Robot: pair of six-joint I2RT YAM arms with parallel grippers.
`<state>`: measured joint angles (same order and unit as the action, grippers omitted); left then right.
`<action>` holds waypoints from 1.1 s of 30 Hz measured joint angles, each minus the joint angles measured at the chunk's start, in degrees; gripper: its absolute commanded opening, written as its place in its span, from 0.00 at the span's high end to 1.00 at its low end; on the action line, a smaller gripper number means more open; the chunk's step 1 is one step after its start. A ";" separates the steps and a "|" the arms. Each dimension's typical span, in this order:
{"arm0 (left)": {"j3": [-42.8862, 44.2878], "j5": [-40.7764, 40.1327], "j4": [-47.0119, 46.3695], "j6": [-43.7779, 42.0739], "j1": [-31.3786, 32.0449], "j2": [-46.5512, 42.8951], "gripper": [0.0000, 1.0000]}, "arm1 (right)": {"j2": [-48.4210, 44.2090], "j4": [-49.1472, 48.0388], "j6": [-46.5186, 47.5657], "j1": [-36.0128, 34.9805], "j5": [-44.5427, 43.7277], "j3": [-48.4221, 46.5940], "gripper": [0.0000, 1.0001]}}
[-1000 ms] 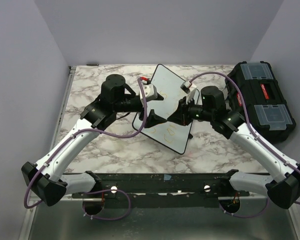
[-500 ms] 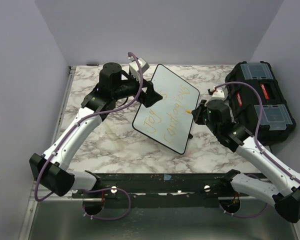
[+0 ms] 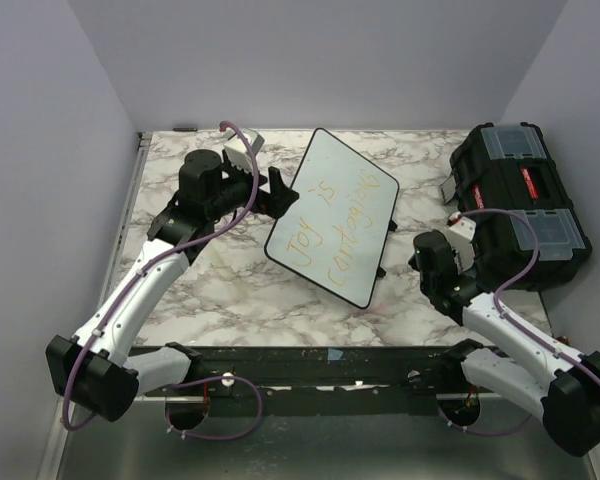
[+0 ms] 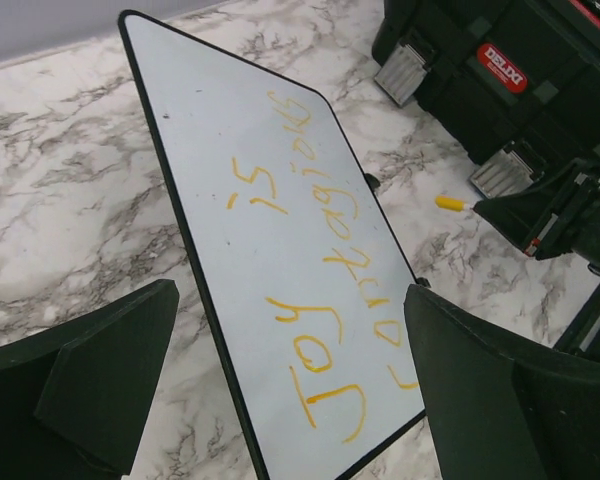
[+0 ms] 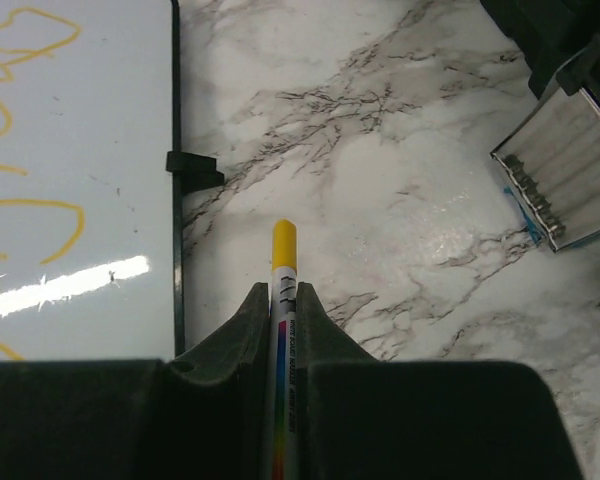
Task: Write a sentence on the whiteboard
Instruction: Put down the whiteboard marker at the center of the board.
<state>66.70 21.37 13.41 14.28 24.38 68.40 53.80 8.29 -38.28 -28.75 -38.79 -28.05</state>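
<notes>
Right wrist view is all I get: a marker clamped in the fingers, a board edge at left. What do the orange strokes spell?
Observer: The sentence reads "Joy is contagious", in two lines on the whiteboard.
Operator: Is the left arm holding that board?
Observer: No. The left gripper is wide open beside its edge, gripping nothing.
Operator: And the metal piece at upper right?
Observer: A latch on a black toolbox.

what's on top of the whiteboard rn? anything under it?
Only the sentence, "Joy is contagious", yellow-orange, two lines, on the whiteboard. The marker is clamped in the right gripper, off the board's edge. Whatever lies underneath is hidden by the board.
</notes>
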 measured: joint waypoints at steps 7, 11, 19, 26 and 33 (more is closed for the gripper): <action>-4.90 -4.17 -2.67 0.17 -1.31 -4.94 0.02 | 0.81 -8.28 -5.09 10.45 7.10 5.95 0.88; -7.32 -5.99 -3.10 0.39 -2.08 -6.64 0.02 | 0.72 -10.86 -7.23 14.36 11.72 7.93 0.74; -9.49 -8.85 -3.61 1.07 -3.43 -8.66 0.02 | -1.90 -11.65 -8.98 14.91 16.13 8.26 0.37; -11.93 -12.94 -4.31 0.72 -4.57 -11.67 0.01 | -6.08 -8.72 -9.16 14.95 16.68 7.93 0.17; -19.74 -20.79 -7.37 -2.45 -6.05 -17.84 0.01 | -9.16 -4.63 -6.69 14.97 16.87 4.59 0.10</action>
<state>46.96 0.58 6.04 11.84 18.33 50.57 44.64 3.66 -44.97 -13.78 -21.91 -23.46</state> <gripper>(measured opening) 0.984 0.889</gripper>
